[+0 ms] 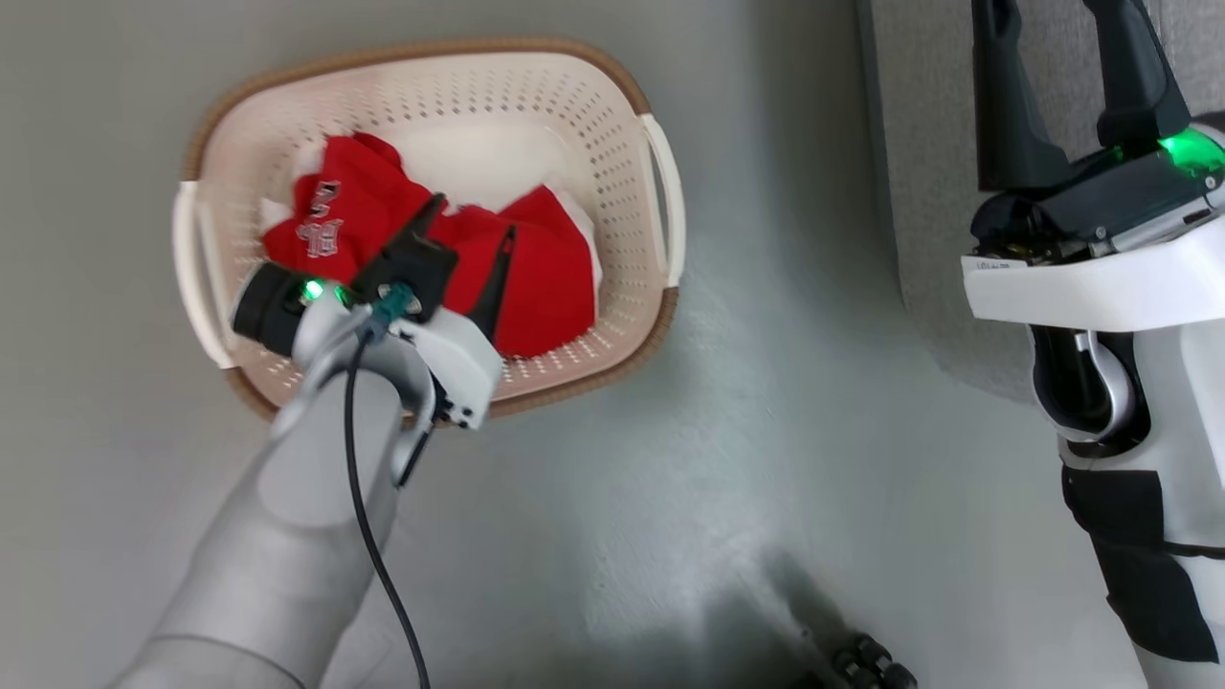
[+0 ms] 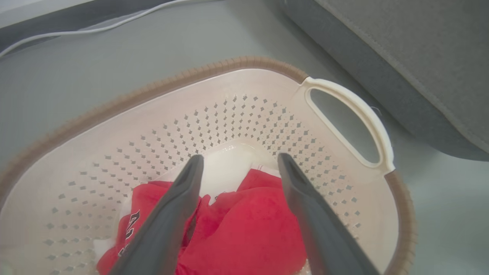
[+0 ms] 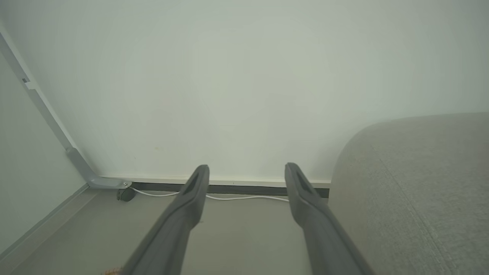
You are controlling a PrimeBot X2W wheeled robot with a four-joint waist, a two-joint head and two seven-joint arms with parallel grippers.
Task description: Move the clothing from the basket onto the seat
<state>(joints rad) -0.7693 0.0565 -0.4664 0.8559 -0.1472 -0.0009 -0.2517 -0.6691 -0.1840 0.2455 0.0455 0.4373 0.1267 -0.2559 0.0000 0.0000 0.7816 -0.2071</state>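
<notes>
Red soft-fabric clothing (image 1: pixel 545 287), seemingly 2 pieces, lies bunched by the near wall of the cream perforated plastic basket (image 1: pixel 431 50); left gripper (image 1: pixel 474 216) hovers spread above, poised to pinch; right gripper (image 3: pixel 247 167), spread, hangs by the grey upholstered seat (image 1: pixel 914 144).

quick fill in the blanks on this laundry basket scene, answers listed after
1. The clothing in the basket is bright ____.
2. The basket stands on the ____.
3. The left pincer, over the clothing, has its jaws ____.
4. The seat beside the right pincer is ____ in colour.

Missing words: red; floor; open; grey.
</notes>
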